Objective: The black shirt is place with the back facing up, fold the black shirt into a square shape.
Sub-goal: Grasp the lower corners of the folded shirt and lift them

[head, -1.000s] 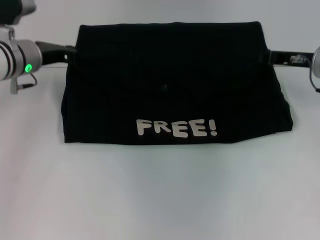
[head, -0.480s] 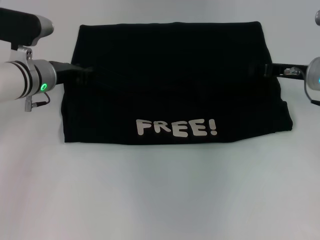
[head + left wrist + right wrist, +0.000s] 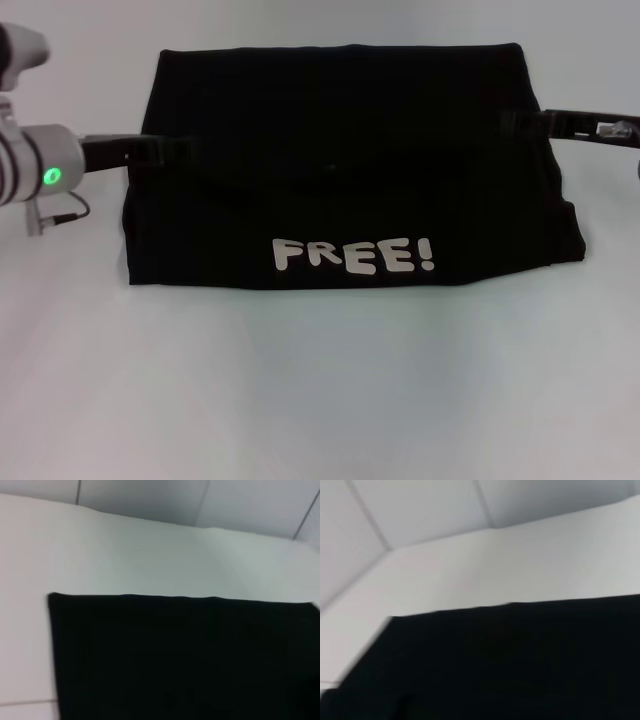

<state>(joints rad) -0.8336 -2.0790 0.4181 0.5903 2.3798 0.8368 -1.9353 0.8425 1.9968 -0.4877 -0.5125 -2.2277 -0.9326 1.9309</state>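
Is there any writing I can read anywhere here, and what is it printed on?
"FREE!" in pale block letters, printed near the front edge of the folded black shirt on the table.
Nothing else can be read: the left gripper and right gripper at the shirt's sides show no legible marks, and both wrist views show only plain black cloth, bare table and blank wall.

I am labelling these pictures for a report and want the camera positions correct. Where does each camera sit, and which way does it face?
Head view: on the robot's head, looking forward and down at the black shirt on the white table; both arms show, left tool and right tool at the shirt's sides.
Left wrist view: on the left arm, facing shirt, table and back wall; no own fingers show.
Right wrist view: on the right arm, facing shirt, table and wall; no own fingers show.
Shared: all three show the shirt's far edge.
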